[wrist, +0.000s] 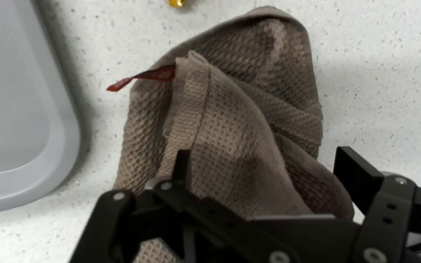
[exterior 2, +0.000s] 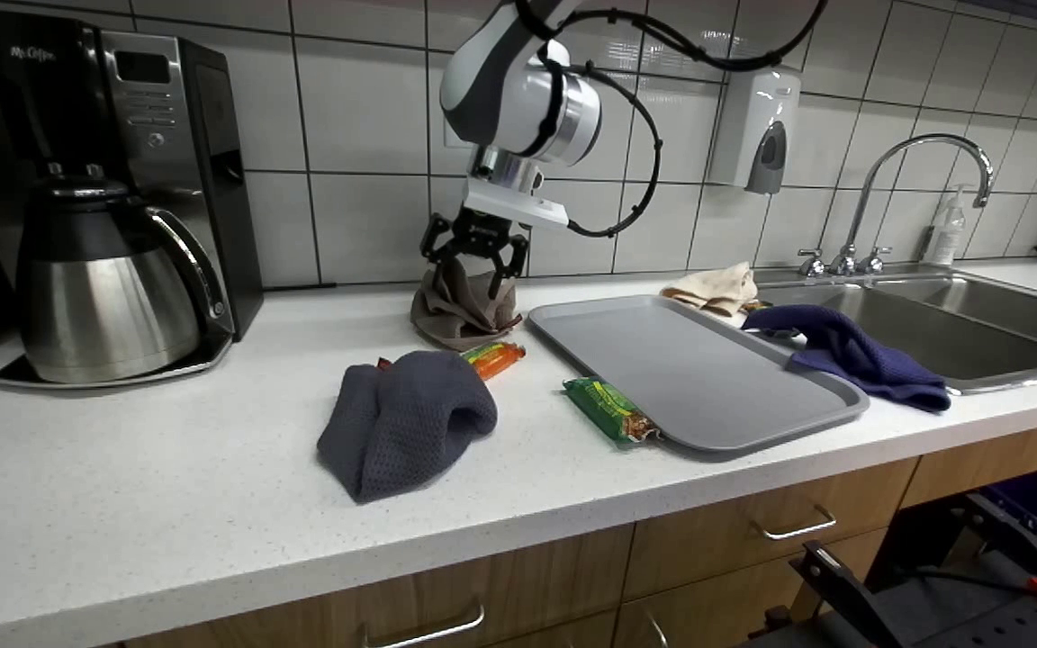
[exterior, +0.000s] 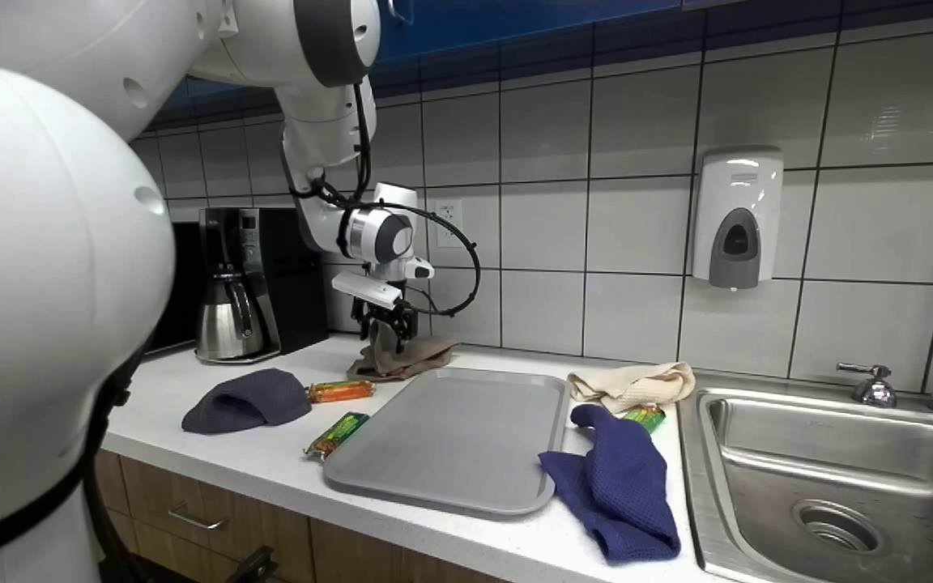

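In the wrist view, a crumpled brown cloth (wrist: 228,120) with a small red tag lies on the counter below my gripper (wrist: 263,160). The jaws stand wide apart, one on each side of a raised fold. No firm pinch on the fabric shows. Both exterior views also show the gripper (exterior: 385,328) low over the brown cloth (exterior 2: 460,310), its peak rising between the fingers. Whether the fold brushes the gripper's palm is hard to tell. Next to the cloth are the grey tray (exterior: 466,437) and an orange-wrapped bar (exterior 2: 493,359).
A dark grey cloth (exterior 2: 410,423) partly covers the orange bar. A green bar (exterior 2: 608,409) lies against the tray's edge. Past the tray are a cream cloth (exterior: 632,385), a blue cloth (exterior: 628,486), another green packet (exterior: 646,417) and the sink (exterior: 697,470). A coffee maker (exterior 2: 113,216) stands nearby.
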Tool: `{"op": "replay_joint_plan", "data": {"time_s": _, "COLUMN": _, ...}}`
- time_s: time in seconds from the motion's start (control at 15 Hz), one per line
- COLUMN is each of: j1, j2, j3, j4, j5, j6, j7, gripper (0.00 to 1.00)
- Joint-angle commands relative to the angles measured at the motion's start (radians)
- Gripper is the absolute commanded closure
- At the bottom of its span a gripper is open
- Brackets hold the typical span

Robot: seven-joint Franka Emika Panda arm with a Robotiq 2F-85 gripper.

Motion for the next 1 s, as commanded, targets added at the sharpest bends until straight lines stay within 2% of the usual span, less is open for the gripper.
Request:
{"op": "replay_joint_plan", "data": {"time_s": 0.0, "j1": 0.008, "j2": -0.046, "j3": -0.009, "j4": -0.064, "j5": -0.031, "j6": 0.024, "j7": 0.002, "gripper": 0.0}}
{"op": "replay_joint_plan", "data": {"time_s": 0.93, "j1": 0.036, "j2": -0.194, "j3": -0.017, "j4": -0.297, "j5": -0.088, "j6": 0.091, "j7": 0.025, "gripper": 0.0}}
